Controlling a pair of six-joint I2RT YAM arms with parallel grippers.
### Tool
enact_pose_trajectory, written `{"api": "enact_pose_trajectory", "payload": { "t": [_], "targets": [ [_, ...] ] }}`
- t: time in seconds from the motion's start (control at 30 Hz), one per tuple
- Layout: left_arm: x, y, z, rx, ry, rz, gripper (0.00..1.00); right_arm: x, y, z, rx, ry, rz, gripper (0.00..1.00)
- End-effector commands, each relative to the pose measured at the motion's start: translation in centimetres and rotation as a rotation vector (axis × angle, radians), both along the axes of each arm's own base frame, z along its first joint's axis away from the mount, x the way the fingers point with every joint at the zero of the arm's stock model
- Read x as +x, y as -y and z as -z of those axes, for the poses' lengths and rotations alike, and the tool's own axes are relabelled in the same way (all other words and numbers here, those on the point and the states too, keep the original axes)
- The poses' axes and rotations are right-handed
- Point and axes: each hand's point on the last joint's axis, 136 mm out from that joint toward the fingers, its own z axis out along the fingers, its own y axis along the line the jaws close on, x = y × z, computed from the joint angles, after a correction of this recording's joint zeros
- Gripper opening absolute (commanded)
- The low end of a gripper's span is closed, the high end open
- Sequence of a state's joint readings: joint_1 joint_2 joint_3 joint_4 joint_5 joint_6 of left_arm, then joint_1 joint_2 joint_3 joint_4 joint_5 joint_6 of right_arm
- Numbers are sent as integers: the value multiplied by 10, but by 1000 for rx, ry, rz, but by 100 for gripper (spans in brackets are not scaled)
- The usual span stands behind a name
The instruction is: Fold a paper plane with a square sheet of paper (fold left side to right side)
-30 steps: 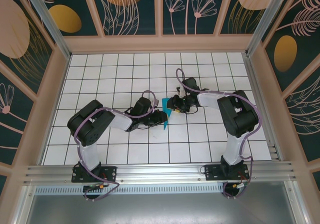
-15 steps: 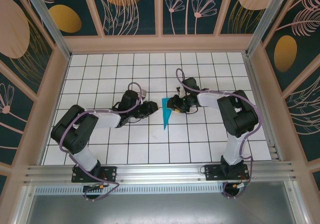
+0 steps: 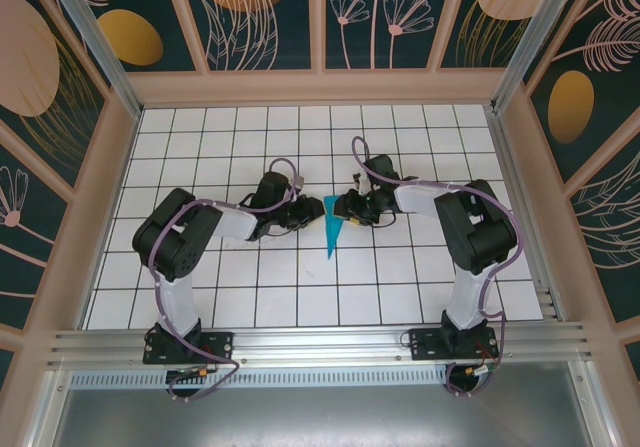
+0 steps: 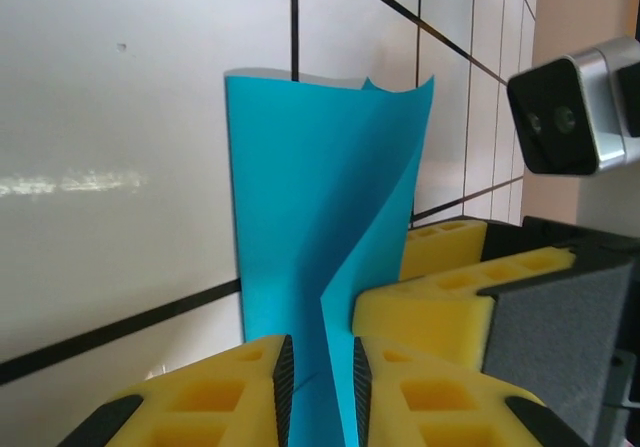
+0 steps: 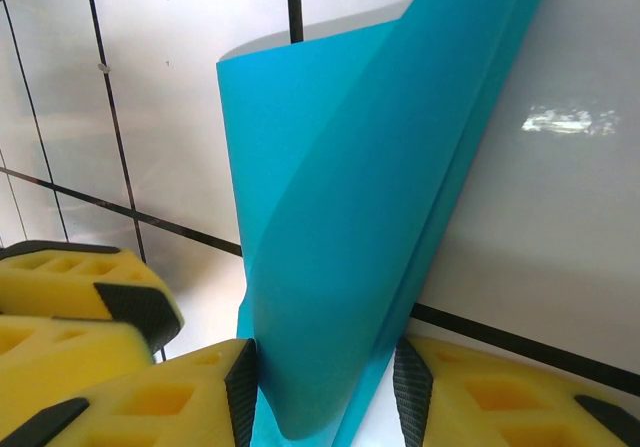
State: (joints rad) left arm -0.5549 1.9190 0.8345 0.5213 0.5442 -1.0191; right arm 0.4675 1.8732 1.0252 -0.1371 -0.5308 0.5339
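White gridded table (image 3: 200,297) is sitting inside a peach-framed enclosure, with dark teal leaf-print panels (image 3: 260,17) standing around it.

- Paper plane (image 3: 331,229): is lying near the middle of the table between the two arms. It is a narrow teal dart, with its wide end pointing to 12 o'clock and its tip to 6 o'clock.
- Left gripper (image 3: 306,213): is reaching in from 9 o'clock to the dart's wide end. In the left wrist view its black pads (image 4: 284,372) are standing close together on either side of a raised flap of the paper. The teal is filling the narrow gap, but the claw is not pinching the paper.
- Right gripper (image 3: 343,208): is reaching in from 3 o'clock to the same wide end, opposite the left claw. In the right wrist view its jaws are standing wider apart, and a loose, curled fold of the paper is sitting between them. It is not holding that fold.
- Layers are not lying flat: one flap is standing up off the tiles and curving over.
- Yellow fingers (image 4: 430,302) of the right claw are sitting just beside the left claw's.
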Motion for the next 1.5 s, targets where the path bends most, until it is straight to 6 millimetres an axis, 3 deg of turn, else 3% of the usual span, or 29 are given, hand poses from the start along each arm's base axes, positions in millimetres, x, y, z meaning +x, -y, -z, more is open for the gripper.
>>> {"api": "enact_pose_trajectory", "payload": {
  "t": [0.0,0.63,1.47],
  "targets": [
    [9,5,-7,-44,3,-1,26,-3,0,13,-17,-1,-3,45],
    [20,14,0,-64,-17,2,32,-4,-2,1,14,26,-16,45],
    [21,20,9,-72,-81,10,30,-4,-3,1,20,30,-23,42]
  ]
}}
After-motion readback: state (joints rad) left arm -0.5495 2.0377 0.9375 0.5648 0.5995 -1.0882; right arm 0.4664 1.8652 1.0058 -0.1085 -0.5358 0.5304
